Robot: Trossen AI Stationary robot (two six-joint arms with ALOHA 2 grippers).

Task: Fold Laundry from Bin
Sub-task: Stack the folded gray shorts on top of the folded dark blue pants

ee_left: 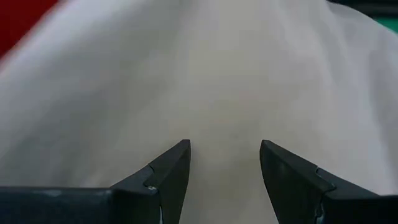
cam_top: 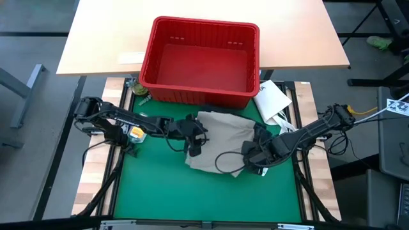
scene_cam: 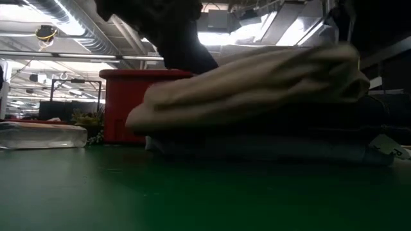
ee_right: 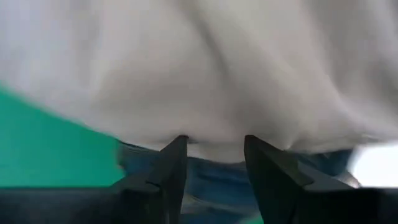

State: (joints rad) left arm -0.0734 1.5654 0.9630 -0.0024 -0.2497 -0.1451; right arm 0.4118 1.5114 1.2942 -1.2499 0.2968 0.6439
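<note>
The tan khaki trousers [cam_top: 223, 144] lie as a soft, rumpled slab on the green mat [cam_top: 204, 191] of the surface, just in front of the red bin [cam_top: 199, 61]. The bin is a rectangular plastic basket with ribbed, slotted walls and a rolled rim, and its smooth floor shows bare from above. In the low view the khaki cloth forms a rounded, loosely folded top layer on a stack, with darker fabric and a pale bluish layer under it. The right wrist view shows blue denim [ee_right: 211, 177] peeking out from beneath the khaki hem.

The left gripper [cam_top: 193, 145] sits at the trousers' left edge, its two dark wedge-shaped fingers [ee_left: 168, 174] spread apart over the smooth khaki weave with nothing between them. The right gripper [cam_top: 254, 155] is at the right edge of the pile, fingers parted at the khaki hem, grasping nothing that can be seen.

A white flat packet [cam_top: 273, 99] lies beside the bin's right corner.
</note>
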